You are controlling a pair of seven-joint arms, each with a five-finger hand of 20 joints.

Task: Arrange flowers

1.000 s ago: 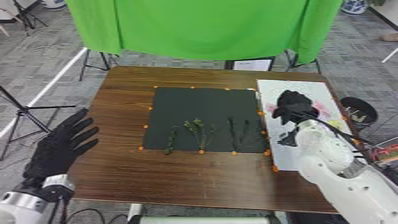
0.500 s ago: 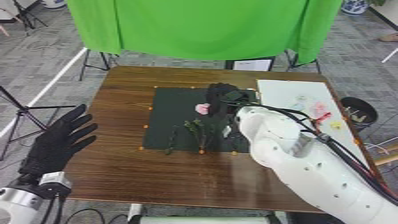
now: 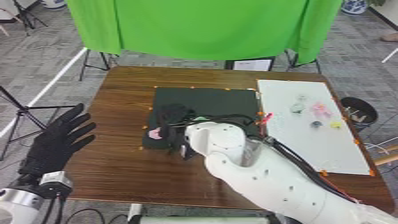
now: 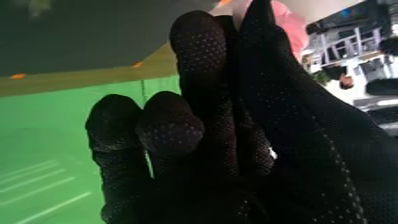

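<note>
Over the left part of the black mat [image 3: 226,97] my right hand [image 3: 173,115] is pinching a pink flower [image 3: 155,133], which hangs at the mat's left edge. In the right wrist view the thumb and a finger of the right hand [image 4: 209,105] close on the pink flower [image 4: 290,27] at their tips. The green stems on the mat are mostly hidden under the hand and arm. Several other flowers, among them a pink one [image 3: 322,109] and a yellow one [image 3: 336,124], lie on the white board [image 3: 289,135]. My left hand [image 3: 55,142] is held off the table's left side with straight fingers.
The brown wooden table [image 3: 115,170] extends around the mat and board. Orange markers line their edges. A black bin [image 3: 358,109] stands beyond the table's right edge, and a green cloth [image 3: 204,30] hangs behind the far edge.
My right hand has moved left from the white board across the black mat, carrying the pink flower to the mat's left side. The left hand has hardly moved.
</note>
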